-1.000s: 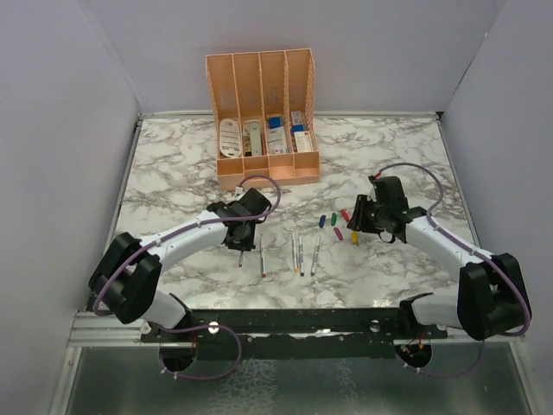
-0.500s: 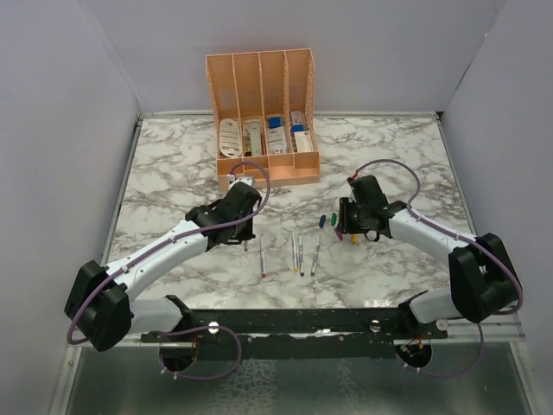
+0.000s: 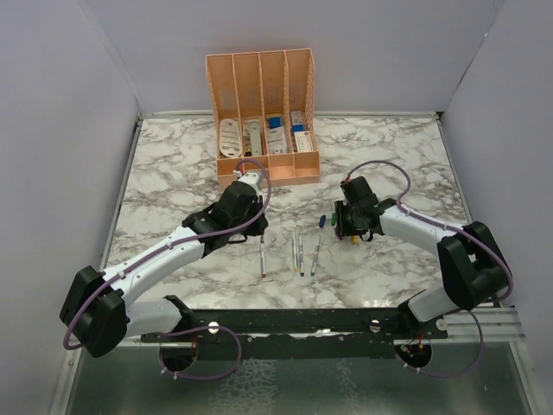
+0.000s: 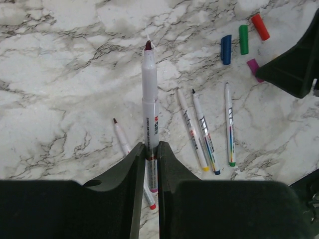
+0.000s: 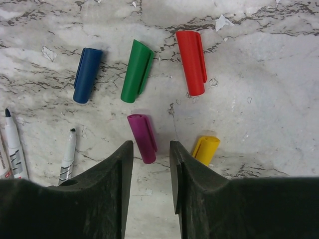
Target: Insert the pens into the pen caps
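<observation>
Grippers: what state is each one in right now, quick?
Left gripper: closed on a pen.
Right gripper: open, holding nothing, poised over the purple cap.

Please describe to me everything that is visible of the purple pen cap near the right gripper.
The purple cap is a short, stubby tube of glossy magenta plastic with a clip ridge along one side. It lies flat on the marble table, slightly slanted, with no pen in it. In the right wrist view it sits below the green cap and left of the yellow cap. Its near end lies between the open fingers of the right gripper; whether they touch it is unclear.
</observation>
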You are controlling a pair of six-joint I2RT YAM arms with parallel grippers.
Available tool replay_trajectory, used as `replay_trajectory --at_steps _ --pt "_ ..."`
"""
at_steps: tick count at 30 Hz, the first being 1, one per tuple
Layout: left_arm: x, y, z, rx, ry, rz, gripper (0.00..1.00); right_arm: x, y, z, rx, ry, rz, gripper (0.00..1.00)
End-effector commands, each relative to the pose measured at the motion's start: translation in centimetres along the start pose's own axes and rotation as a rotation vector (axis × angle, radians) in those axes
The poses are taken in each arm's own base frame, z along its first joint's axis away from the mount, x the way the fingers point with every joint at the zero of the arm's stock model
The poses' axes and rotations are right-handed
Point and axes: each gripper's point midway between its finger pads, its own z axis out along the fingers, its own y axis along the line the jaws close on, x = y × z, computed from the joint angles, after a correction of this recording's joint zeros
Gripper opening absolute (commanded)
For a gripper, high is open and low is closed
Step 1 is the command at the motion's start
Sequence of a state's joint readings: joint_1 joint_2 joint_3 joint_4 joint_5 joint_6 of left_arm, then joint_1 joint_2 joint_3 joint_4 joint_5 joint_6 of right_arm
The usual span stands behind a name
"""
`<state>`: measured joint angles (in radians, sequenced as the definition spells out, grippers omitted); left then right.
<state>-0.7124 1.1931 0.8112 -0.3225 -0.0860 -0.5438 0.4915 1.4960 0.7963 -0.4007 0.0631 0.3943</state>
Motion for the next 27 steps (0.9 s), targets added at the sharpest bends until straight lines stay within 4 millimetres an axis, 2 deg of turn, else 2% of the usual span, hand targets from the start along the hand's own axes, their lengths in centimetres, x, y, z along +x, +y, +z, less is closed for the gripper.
replay_trajectory --at_steps 1,13,27 --pt "-2.0 -3.1 -0.4 0.161 -0.072 0.008 0.0 -0.8 -0.3 0.4 0.043 -0.013 -0.019 0.36" --pt "-2.0 -3.7 -0.1 0.197 -0.071 0.015 0.0 -0.5 0.2 0.9 0.059 0.001 -0.048 0.34" --pt "-2.2 -4.0 0.0 0.208 -0.083 0.002 0.0 1.3 -0.1 1.8 0.111 0.059 -0.067 0.3"
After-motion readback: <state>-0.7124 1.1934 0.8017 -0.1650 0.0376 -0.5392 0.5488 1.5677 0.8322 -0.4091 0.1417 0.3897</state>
